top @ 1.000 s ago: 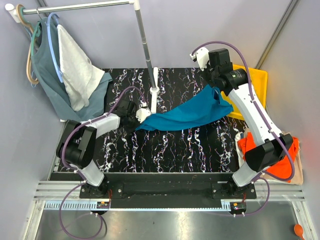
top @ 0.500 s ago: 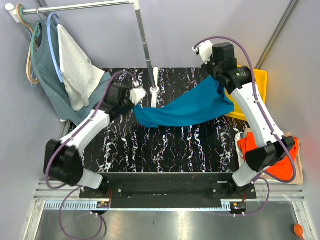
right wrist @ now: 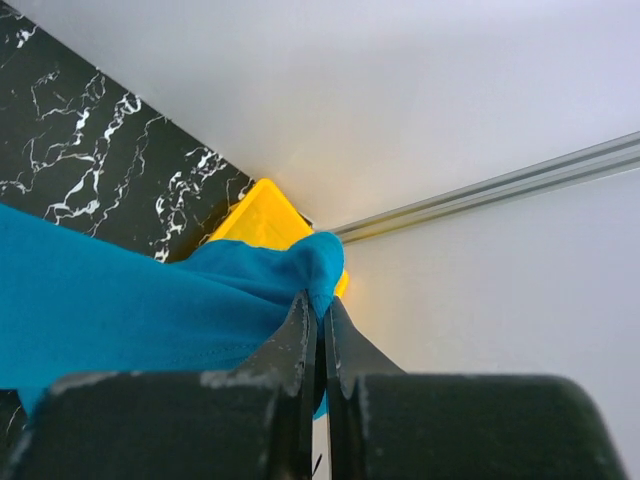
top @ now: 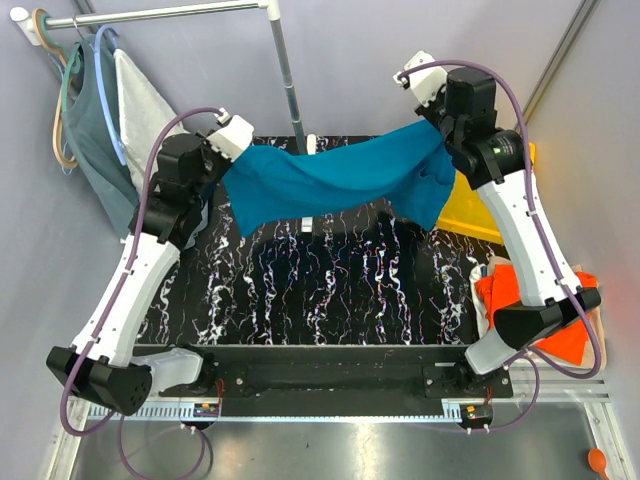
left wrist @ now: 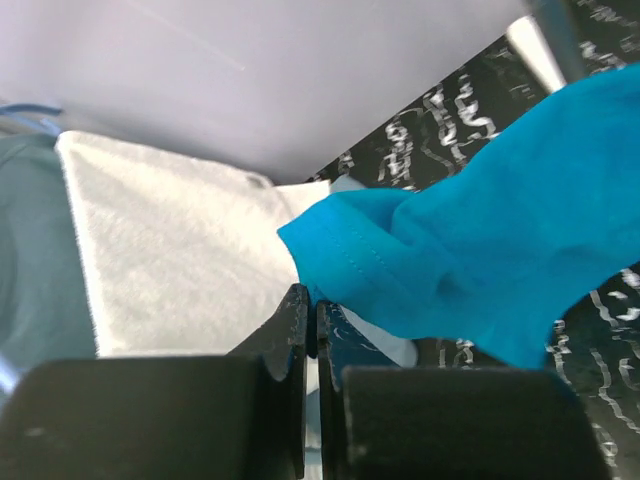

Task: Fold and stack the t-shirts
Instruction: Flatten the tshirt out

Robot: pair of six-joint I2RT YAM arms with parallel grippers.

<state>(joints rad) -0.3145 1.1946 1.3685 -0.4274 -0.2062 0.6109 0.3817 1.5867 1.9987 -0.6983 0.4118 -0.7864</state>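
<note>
Though pulled wide, the teal t-shirt (top: 330,180) sags, creased, midway.

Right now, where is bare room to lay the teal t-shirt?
Bare: the tabletop middle, between the left arm and right arm, nearer than the held teal t-shirt. Crowded: rack post behind, yellow bin and orange t-shirt at right.

Black white-veined table (top: 330,290), teal-blue t-shirt (top: 340,180), orange t-shirt (top: 492,292), yellow bin (top: 470,215).
</note>
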